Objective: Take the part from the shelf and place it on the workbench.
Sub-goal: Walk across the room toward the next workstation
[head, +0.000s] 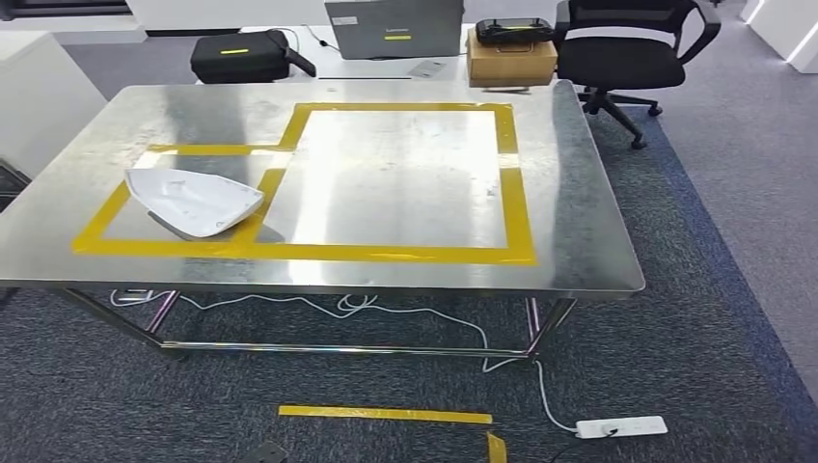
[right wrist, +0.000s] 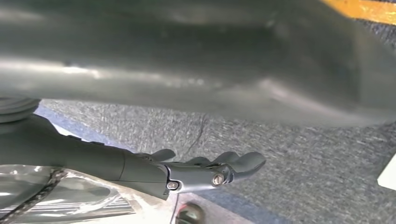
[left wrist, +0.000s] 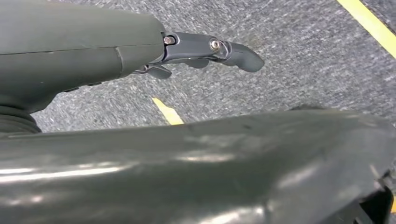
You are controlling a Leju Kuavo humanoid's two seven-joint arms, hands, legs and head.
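A white, curved, shell-like part (head: 196, 201) lies on the steel workbench (head: 579, 222), inside the smaller yellow-taped rectangle at its left front. My left hand (left wrist: 205, 51) hangs over grey carpet with its fingers stretched out and nothing in it. My right hand (right wrist: 205, 170) also hangs over the carpet, fingers extended and apart, holding nothing. Both hands are well away from the part.
A larger yellow-taped rectangle (head: 405, 253) marks the bench's middle. Behind the bench stand a black case (head: 241, 56), a laptop (head: 394, 29), a cardboard box (head: 511, 60) and an office chair (head: 627, 48). A power strip (head: 622, 425), cables and yellow tape strips (head: 386, 415) lie on the carpet.
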